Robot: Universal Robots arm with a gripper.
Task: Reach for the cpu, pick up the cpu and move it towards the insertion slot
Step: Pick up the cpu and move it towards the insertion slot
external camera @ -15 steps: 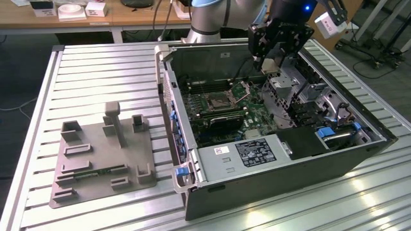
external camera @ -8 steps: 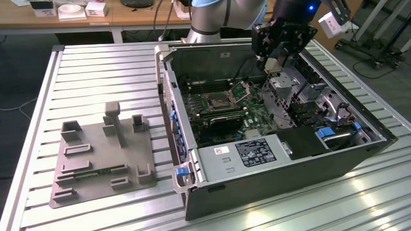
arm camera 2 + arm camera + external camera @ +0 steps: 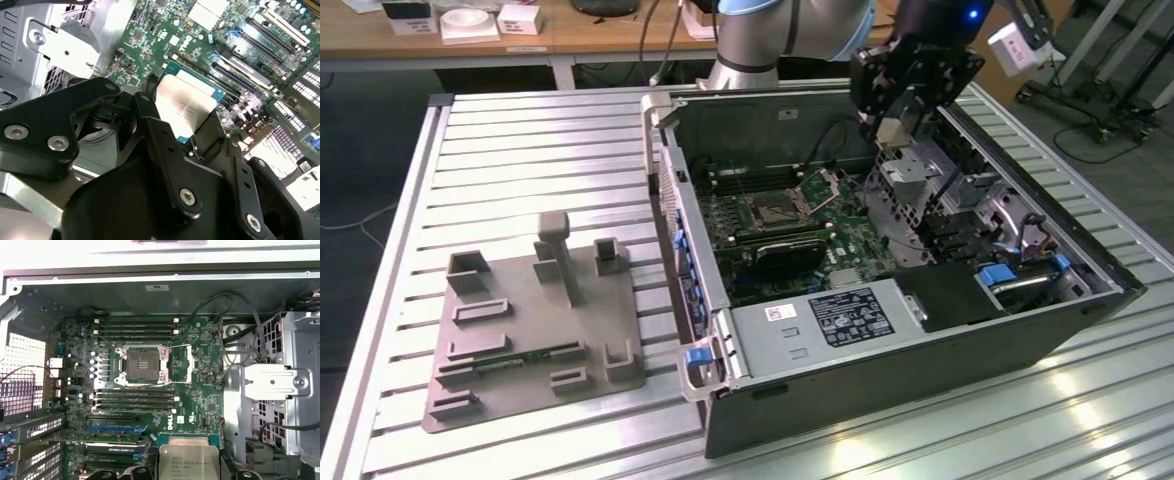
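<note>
My gripper (image 3: 895, 127) hangs above the open computer case, over the metal drive cage at the exterior view's right of the motherboard. It is shut on the cpu (image 3: 186, 102), a flat square chip with a pale silver top and a green edge, pinched between the black fingers (image 3: 150, 125). In the first wrist view the cpu (image 3: 187, 460) shows at the frame edge, apart from the insertion slot (image 3: 142, 365). The insertion slot (image 3: 781, 212) is a silver-framed socket with a dark centre, and its retention frame (image 3: 822, 185) is hinged up.
The case (image 3: 1067, 300) lies on its side on a slatted metal table (image 3: 520, 160). Memory slots (image 3: 135, 400) flank the socket. A drive cage (image 3: 921, 190) and a power supply (image 3: 834, 320) crowd the case. A grey plastic tray (image 3: 534, 320) holding a green memory stick (image 3: 520, 358) sits at the exterior view's left.
</note>
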